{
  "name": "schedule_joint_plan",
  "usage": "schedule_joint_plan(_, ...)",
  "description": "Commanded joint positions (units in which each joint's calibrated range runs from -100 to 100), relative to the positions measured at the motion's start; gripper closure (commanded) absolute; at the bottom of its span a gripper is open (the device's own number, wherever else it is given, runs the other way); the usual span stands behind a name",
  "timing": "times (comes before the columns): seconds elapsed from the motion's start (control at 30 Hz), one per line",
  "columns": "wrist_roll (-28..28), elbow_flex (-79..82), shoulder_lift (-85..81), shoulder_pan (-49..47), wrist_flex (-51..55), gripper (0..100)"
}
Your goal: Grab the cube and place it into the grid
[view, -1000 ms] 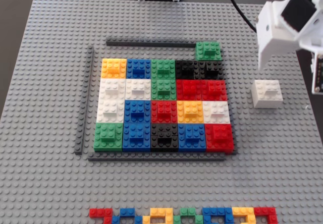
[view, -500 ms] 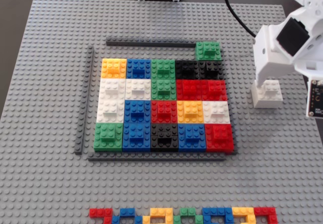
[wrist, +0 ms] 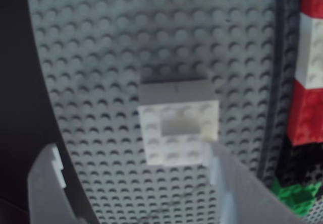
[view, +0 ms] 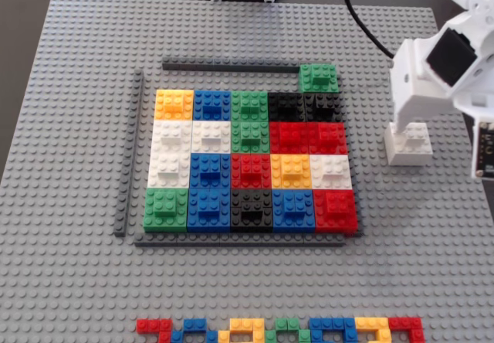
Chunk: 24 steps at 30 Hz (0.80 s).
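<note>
The arm (view: 444, 73) is built of white printed plastic in blocky, angular shells. A black servo face (view: 451, 56) sits set into its upper housing, and a black cable (view: 363, 18) curves away behind it. In the wrist view the gripper's (wrist: 136, 183) pale grey-white fingers (wrist: 48, 183) show flat, one with a notched edge.

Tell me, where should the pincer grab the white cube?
Probably from straight above, squeezing two opposite flat sides of the white cube. It sits flat on the grey baseplate with free space all round, and the open pincer already hangs over it. The small raised brick on top looks harder to hold.
</note>
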Motion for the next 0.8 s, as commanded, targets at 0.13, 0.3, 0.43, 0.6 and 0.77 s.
schedule_joint_plan(0.13,0.3,-4.0,-1.4,-0.3,-0.7,65)
schedule_joint_plan(0.3,0.8,-3.4,-0.8,-0.2,-0.8,70)
schedule_joint_plan(0.43,1.1,-2.9,-0.6,0.1,-1.0,75)
schedule_joint_plan(0.6,1.2,-2.6,-0.6,0.4,-1.0,84)
schedule_joint_plan(0.77,1.2,-1.3,-1.4,0.8,-1.0,87)
